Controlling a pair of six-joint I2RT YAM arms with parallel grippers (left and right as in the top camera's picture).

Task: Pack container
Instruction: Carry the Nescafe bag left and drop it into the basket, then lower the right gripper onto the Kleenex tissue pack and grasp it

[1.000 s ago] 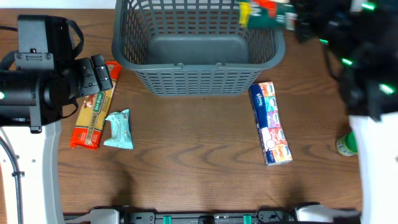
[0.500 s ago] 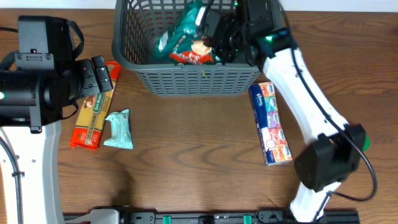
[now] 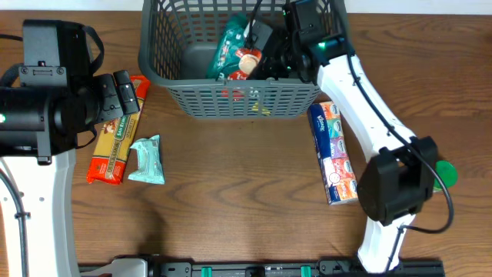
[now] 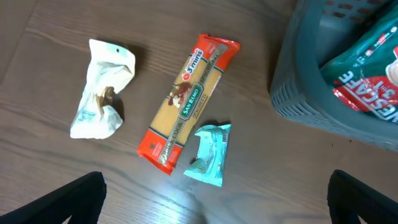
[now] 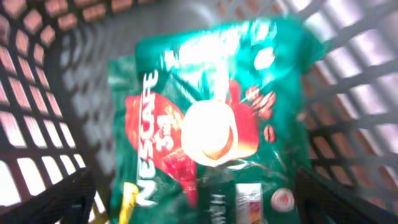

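Two claws in view, both with jaws spread wide. Over the left side of the worktop [image 3: 246,200], left claw [image 3: 127,92] hanging above the top end of a long orange pasta packet [image 3: 115,138], gripping nothing. From the left wrist, its fingers [image 4: 65,202] at the lower corners of the view, well apart. Just beside the pasta packet's lower end, a small teal wrapper [image 3: 147,160]. On the pasta's other side and apart from it, a crumpled white packet [image 4: 102,90], visible from the left wrist only.

At the far middle of the worktop, upright, the dark grey container [image 3: 246,101] with slotted sides. Down inside it, over the right rim, right claw [image 3: 265,58], its arm stretching back to a base at the near right. Under that claw, within the container, a green and red Nescafe packet [image 3: 229,48], tilted, near the middle of the floor. Blurred from the right wrist, with lattice walls on either side. Cannot tell whether the packet touches the right fingers [image 5: 50,199].

Outside, just right of the container's front corner, a long multicoloured pack [image 3: 334,154] lying flat, lengthways toward the near edge. Farther right, partly hidden behind the right arm, something round and green [image 3: 444,173].
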